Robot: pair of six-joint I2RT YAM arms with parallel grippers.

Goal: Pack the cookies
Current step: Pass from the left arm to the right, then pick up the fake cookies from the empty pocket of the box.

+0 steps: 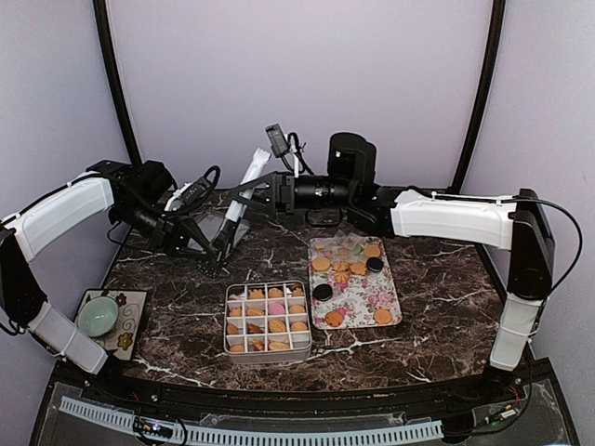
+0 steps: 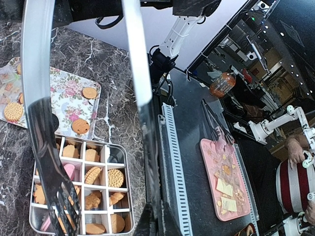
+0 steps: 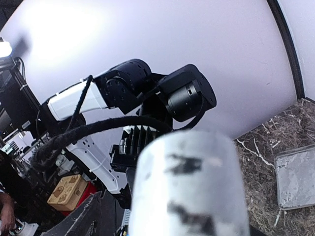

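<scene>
**Cookies split between tin and tray**
Divided tin (image 1: 268, 356) sits mid front edge of the table (image 1: 428, 307). Nearly every compartment holds cookies (image 1: 321, 264), one of them pink. The flowered tray (image 1: 364, 295) just right of it carries loose golden rounds and two black ones. Left gripper (image 1: 206, 246) is clamped on the tongs (image 2: 35, 73). Right gripper (image 1: 244, 197) is beside the tongs near the back edge, can't tell if it's spread or closed

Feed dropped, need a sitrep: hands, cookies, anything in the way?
Left hand shut on tongs. Right hand near tongs, grip unclear. Cookies partly in tin, rest on tray.

no readable text, labels or signs
</scene>
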